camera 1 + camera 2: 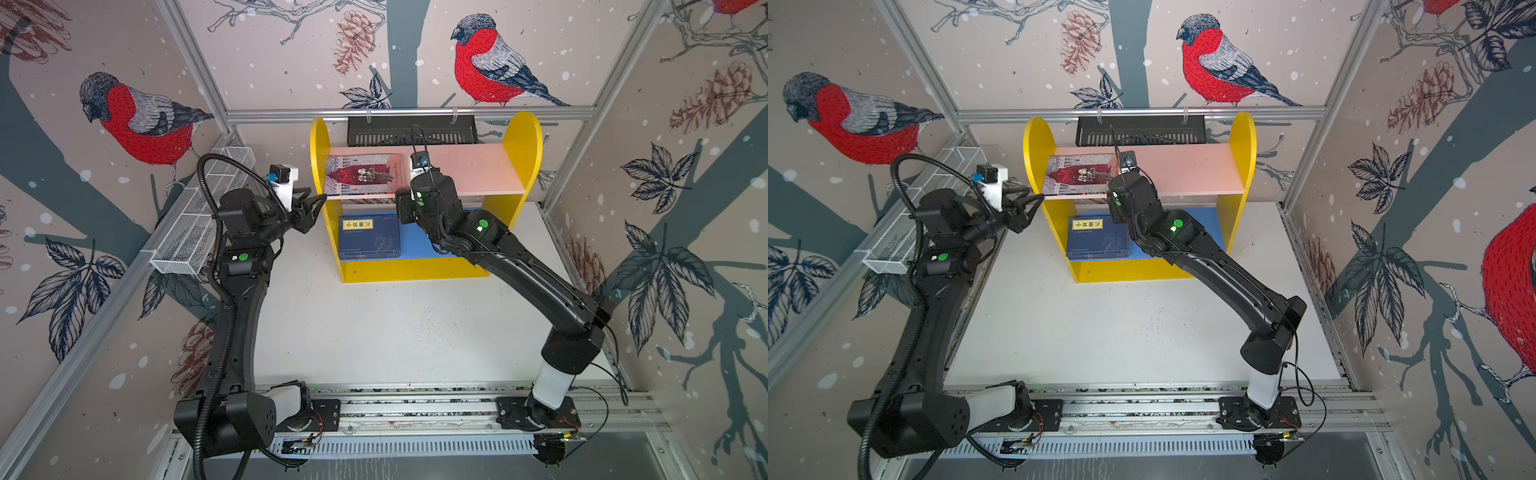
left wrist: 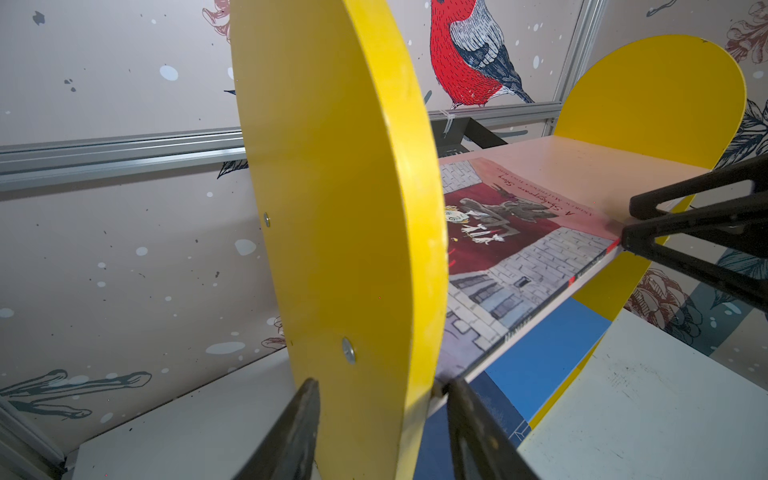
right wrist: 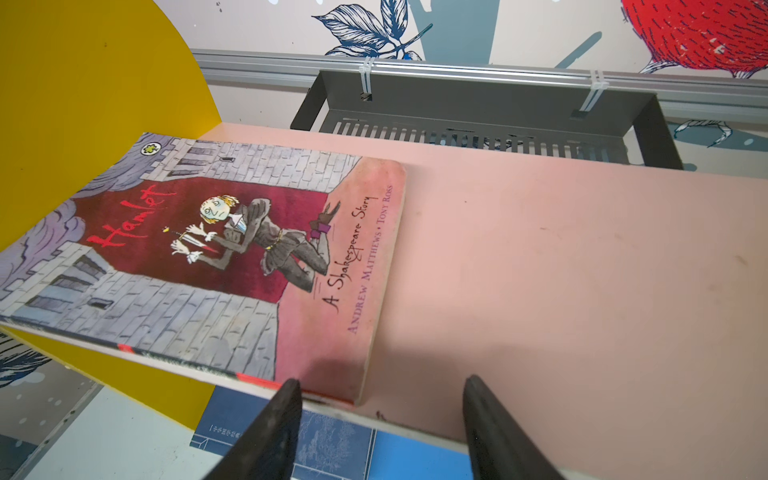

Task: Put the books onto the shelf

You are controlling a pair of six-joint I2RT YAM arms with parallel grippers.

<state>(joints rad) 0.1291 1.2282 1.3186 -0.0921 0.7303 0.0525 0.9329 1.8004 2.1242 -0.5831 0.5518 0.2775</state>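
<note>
The left gripper (image 1: 320,198) sits at the near edge of the left yellow side of the shelf (image 1: 523,141) in both top views. The Hamlet book (image 1: 363,174) lies flat on the left part of the pink top board (image 1: 469,166), just right of that gripper. A dark blue book (image 1: 369,239) with a yellow label lies flat on the blue bottom board (image 1: 419,245). The right arm (image 1: 519,266) reaches to the near edge of the pink top board, by the Hamlet book's near right corner. Its wrist hides its fingers here.

In the left wrist view, the left gripper (image 2: 380,382) has one finger on each side of the shelf's (image 2: 332,187) yellow side. I cannot tell if it squeezes the side or only stands around it. The Hamlet book (image 2: 519,257) lies past that yellow side. The right gripper (image 2: 627,224) comes in from the right with its fingers apart. One fingertip touches the book's near right corner.

In the right wrist view, the right gripper (image 3: 380,378) is loose and holds nothing. One finger (image 3: 274,415) touches the near edge of the Hamlet book (image 3: 208,257) by its right corner. The other finger is further right, at the bare edge of the pink top board (image 3: 582,270). The dark blue book (image 3: 332,440) shows below.
</note>
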